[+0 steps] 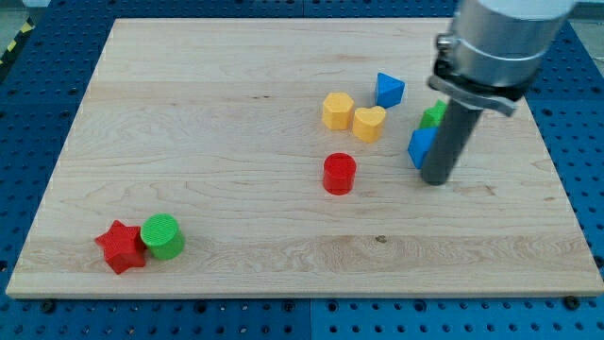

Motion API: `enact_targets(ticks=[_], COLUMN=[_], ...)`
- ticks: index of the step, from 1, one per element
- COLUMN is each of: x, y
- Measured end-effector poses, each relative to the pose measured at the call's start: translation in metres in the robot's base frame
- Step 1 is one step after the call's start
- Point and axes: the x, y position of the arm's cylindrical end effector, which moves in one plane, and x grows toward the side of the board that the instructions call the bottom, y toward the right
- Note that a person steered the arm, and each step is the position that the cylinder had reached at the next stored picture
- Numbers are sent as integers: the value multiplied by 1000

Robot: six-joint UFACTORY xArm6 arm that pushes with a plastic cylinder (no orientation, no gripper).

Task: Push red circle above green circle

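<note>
The red round cylinder block (339, 174) is seen mid-board, well apart from the green round cylinder block (163, 236) at the view's lower left; my tip (436, 178), a bare rod without any claw, is placed to the red one's right.

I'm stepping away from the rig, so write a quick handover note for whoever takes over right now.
My tip rests on the board at the view's right, beside a blue block, apart from the red circle to its left.
Red circle: mid-board, below the yellow hexagon and yellow heart.
Green circle: bottom left, touching the red star.
Done: nothing visible; the red circle is far right of the green circle.
Left: push the red circle leftward until it sits above the green circle.
</note>
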Motion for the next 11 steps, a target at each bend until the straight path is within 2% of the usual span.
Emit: enact_targets(ticks=[1, 3, 6, 8, 9, 11], x=[0, -12, -15, 13, 29, 29], y=[-56, -127, -155, -171, -194, -251])
